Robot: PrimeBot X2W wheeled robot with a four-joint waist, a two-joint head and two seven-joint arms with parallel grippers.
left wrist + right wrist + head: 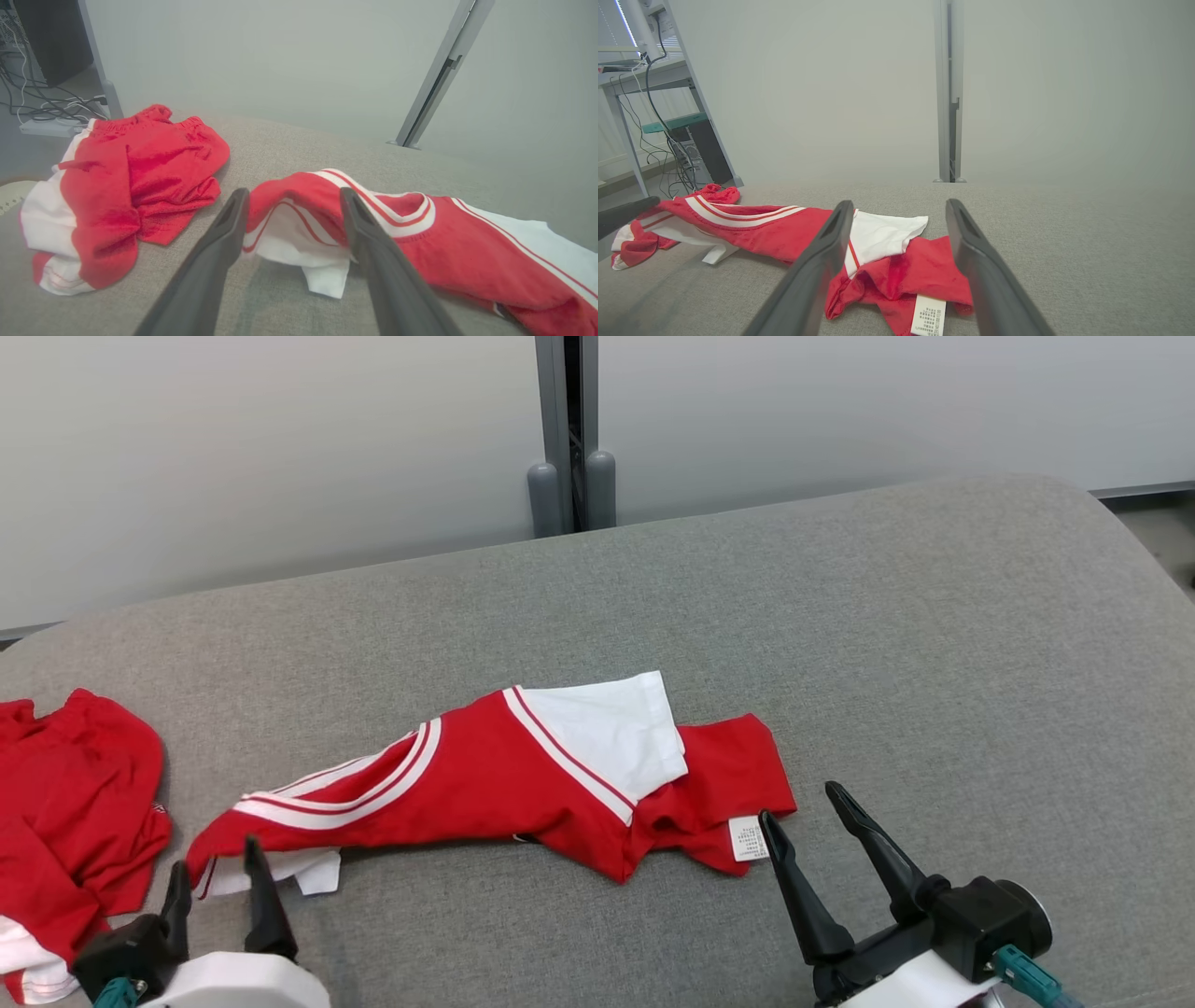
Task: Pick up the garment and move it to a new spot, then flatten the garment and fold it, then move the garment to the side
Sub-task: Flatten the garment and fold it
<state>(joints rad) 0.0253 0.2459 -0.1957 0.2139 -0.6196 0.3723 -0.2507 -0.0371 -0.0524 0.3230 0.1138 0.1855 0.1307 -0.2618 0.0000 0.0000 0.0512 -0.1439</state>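
Rumpled red garment (504,775), white stripes and panel, lies mid-cushion (934,644) — long axis nine-to-three o'clock, label (749,838) at three. Spread wide and empty: left gripper (217,877), right gripper (799,803).

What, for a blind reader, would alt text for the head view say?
A red-and-white jersey lies crumpled on grey upholstery, the open left end effector at its striped end, the open right end effector by its care label. Another red garment lies left.

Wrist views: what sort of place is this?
Probably an office or lab bay: grey partition walls joined by a metal post, a computer tower under a desk, loose cables nearby.
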